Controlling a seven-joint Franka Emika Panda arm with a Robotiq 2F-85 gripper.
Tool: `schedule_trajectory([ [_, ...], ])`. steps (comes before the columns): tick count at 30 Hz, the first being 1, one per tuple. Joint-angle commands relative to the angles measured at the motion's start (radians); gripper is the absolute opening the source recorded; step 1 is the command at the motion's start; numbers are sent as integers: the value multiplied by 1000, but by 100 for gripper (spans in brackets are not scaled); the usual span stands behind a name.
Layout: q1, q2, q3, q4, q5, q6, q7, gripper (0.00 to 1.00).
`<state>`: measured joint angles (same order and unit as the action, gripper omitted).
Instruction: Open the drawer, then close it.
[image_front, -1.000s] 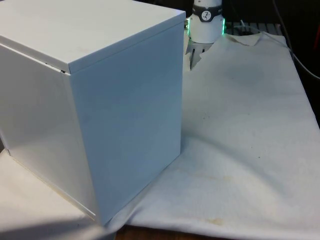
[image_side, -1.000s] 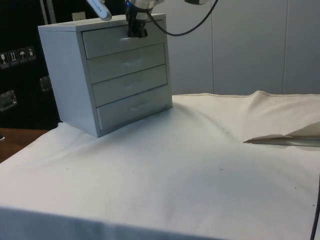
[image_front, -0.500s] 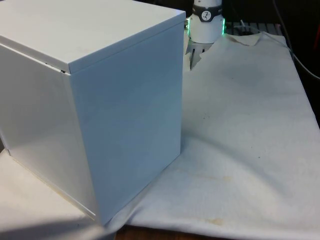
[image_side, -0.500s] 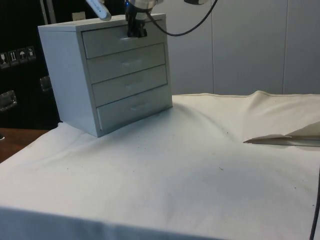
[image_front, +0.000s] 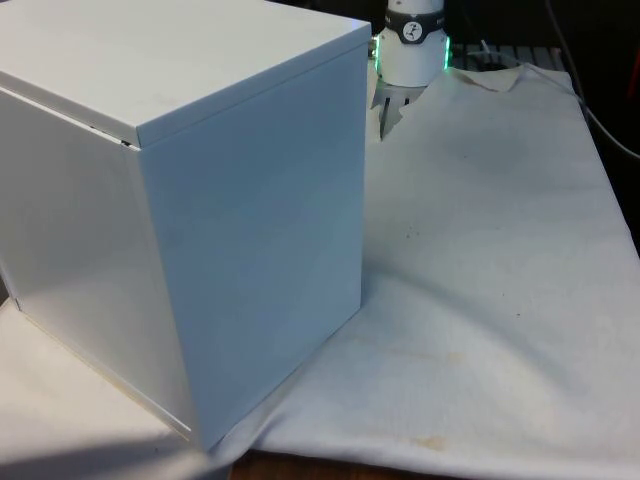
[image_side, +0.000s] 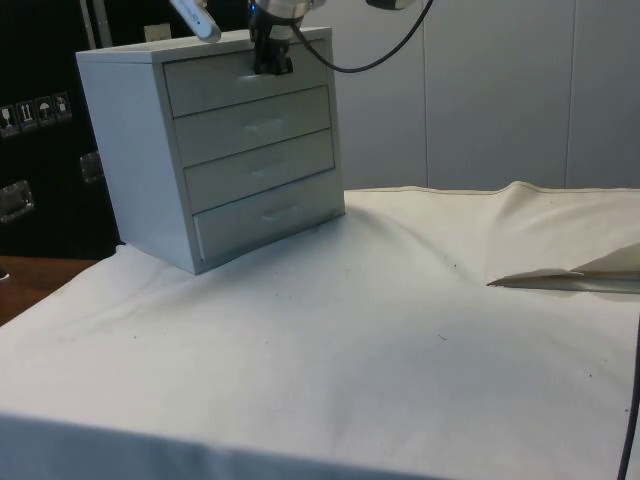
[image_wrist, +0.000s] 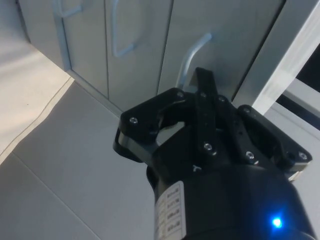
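Observation:
A white chest of drawers (image_side: 135, 150) stands on the cloth, with several drawers stacked in its face. Its plain back and side (image_front: 200, 200) face the front view. The top drawer (image_side: 215, 85) sits flush with the others. My black gripper (image_side: 272, 64) hangs down in front of that drawer, at its middle where the handle is. Up close in the wrist view, the gripper (image_wrist: 200, 75) is shut on the top drawer's pale bar handle (image_wrist: 192, 52), which sticks out past the fingertips.
The drawers below (image_side: 255, 165) are shut, and their handles (image_wrist: 117, 30) show in the wrist view. A raised fold of cloth (image_side: 560, 278) lies at the side view's right. White cloth (image_front: 480, 250) stretches beside the chest. A black cable (image_side: 375, 62) hangs off the arm.

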<state>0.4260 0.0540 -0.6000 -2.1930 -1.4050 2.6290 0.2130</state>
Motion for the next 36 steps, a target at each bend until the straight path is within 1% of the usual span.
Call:
schedule_trajectory([
  [1, -4, 11, -2, 10, 6, 8, -5, 0],
  [3, -4, 12, -2, 12, 6, 8, -4, 0],
  [5, 0, 3, 0, 3, 2, -1, 0, 0],
  [6, -3, 10, -1, 9, 5, 5, -3, 0],
  [13, 0, -2, 0, 0, -4, -1, 5, 0],
  [14, 2, -6, 1, -2, -8, -5, 8, 0],
  [15, 0, 1, 0, 1, 2, -1, 1, 0],
  [18, 8, -23, 5, -11, -22, -19, 21, 0],
  [22, 11, -47, 16, -28, -47, -41, 44, 0],
  [23, 8, -35, 15, -25, -23, -31, 28, 0],
  [24, 12, -59, 23, -37, -58, -53, 55, 0],
  [31, 14, -97, 46, -67, -98, -91, 94, 0],
  [32, 11, -88, 44, -66, -78, -81, 81, 0],
  [33, 14, -102, 49, -71, -104, -96, 101, 0],
  [34, 15, -112, 56, -81, -116, -107, 115, 0],
  [36, 15, -122, 64, -90, -126, -118, 126, 0],
])
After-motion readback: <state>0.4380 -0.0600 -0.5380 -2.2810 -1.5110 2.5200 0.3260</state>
